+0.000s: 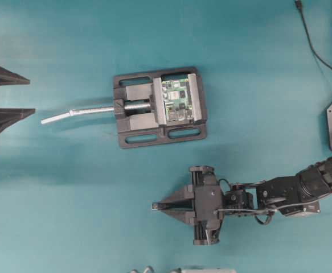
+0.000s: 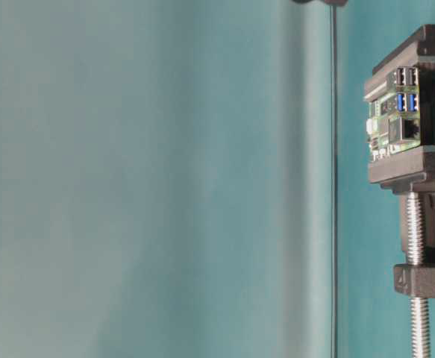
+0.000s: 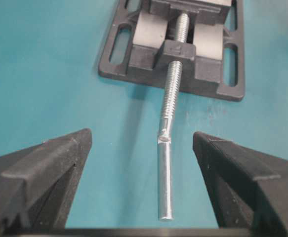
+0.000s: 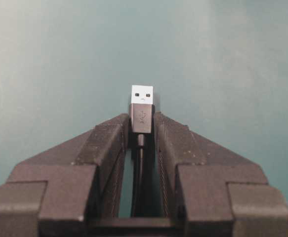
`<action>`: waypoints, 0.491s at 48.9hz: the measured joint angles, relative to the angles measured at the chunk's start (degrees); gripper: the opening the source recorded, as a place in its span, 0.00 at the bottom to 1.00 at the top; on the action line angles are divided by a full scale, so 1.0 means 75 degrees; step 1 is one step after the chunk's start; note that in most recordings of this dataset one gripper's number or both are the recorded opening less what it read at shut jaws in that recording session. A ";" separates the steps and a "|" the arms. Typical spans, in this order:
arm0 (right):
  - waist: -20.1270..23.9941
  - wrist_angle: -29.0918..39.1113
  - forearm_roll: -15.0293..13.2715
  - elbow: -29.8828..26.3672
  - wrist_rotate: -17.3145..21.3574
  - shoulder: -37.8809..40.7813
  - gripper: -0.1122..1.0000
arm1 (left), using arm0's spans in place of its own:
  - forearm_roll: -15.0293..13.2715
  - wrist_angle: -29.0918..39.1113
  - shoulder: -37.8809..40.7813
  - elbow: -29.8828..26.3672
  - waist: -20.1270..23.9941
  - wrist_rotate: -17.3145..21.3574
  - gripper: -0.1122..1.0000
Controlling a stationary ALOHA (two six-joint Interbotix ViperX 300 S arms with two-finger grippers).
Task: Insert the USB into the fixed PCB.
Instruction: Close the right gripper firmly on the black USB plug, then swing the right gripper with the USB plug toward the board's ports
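Observation:
The green PCB [image 1: 176, 102] is clamped in a black vise [image 1: 132, 114] at the table's middle; it also shows in the table-level view [image 2: 396, 119] with silver and blue ports. My right gripper [image 1: 156, 206] is shut on the USB [image 4: 142, 111], a black plug with a silver tip that sticks out past the fingertips, its cable running back between the fingers. It is below the vise, pointing left. My left gripper [image 1: 26, 95] is open and empty at the far left edge, facing the vise's screw rod [image 3: 166, 163].
The silver screw rod [image 1: 74, 114] sticks out left from the vise toward my left gripper. Another thin black cable [image 1: 314, 40] runs along the top right. Some grey objects [image 1: 183, 270] sit at the bottom edge.

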 measured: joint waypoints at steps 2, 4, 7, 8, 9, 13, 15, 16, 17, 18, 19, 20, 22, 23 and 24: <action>0.0012 -0.0070 0.0012 0.0023 0.0000 0.0012 0.29 | 0.0000 -0.0059 0.0000 0.0035 0.0000 0.0000 0.99; 0.0047 -0.0199 0.0012 0.0070 0.0000 0.0012 0.29 | 0.0000 -0.0141 0.0000 0.0105 0.0000 0.0000 0.99; 0.0141 -0.0469 0.0000 0.0211 0.0000 0.0023 0.29 | 0.0000 -0.0293 0.0000 0.0199 0.0000 -0.0012 0.99; 0.0164 -0.0563 0.0012 0.0246 0.0000 0.0023 0.29 | 0.0000 -0.0375 0.0000 0.0234 0.0000 -0.0035 0.99; 0.0199 -0.0645 0.0012 0.0293 0.0000 0.0023 0.29 | 0.0000 -0.0445 0.0000 0.0293 0.0000 -0.0059 0.99; 0.0352 -0.1090 0.0281 0.0422 -0.0023 0.0023 0.29 | 0.0000 -0.0727 0.0000 0.0516 0.0000 -0.0258 0.99; 0.0445 -0.1301 0.0492 0.0445 -0.0070 0.0023 0.29 | 0.0000 -0.0809 0.0000 0.0574 0.0000 -0.0316 0.99; 0.0492 -0.1383 0.0609 0.0457 -0.0105 0.0023 0.29 | 0.0000 -0.0844 0.0000 0.0586 0.0000 -0.0352 0.99; 0.0527 -0.1465 0.0738 0.0469 -0.0141 0.0023 0.29 | 0.0000 -0.0855 0.0000 0.0598 0.0000 -0.0375 0.99; 0.0586 -0.1547 0.0879 0.0469 -0.0199 0.0023 0.29 | 0.0000 -0.0879 0.0000 0.0609 0.0000 -0.0398 0.99; 0.0621 -0.1605 0.0984 0.0469 -0.0258 0.0023 0.29 | 0.0000 -0.0891 0.0000 0.0609 0.0000 -0.0410 0.99; 0.0656 -0.1652 0.1113 0.0469 -0.0316 0.0023 0.29 | 0.0000 -0.0902 0.0012 0.0621 -0.0012 -0.0434 0.99; 0.0727 -0.1746 0.1359 0.0469 -0.0457 0.0023 0.29 | 0.0000 -0.0914 0.0012 0.0621 0.0000 -0.0445 0.99; 0.0762 -0.1781 0.1488 0.0469 -0.0562 0.0023 0.29 | 0.0000 -0.0914 0.0000 0.0633 0.0000 -0.0457 0.99; 0.0785 -0.1816 0.1617 0.0469 -0.0691 0.0023 0.29 | 0.0000 -0.0926 0.0000 0.0633 0.0000 -0.0457 0.99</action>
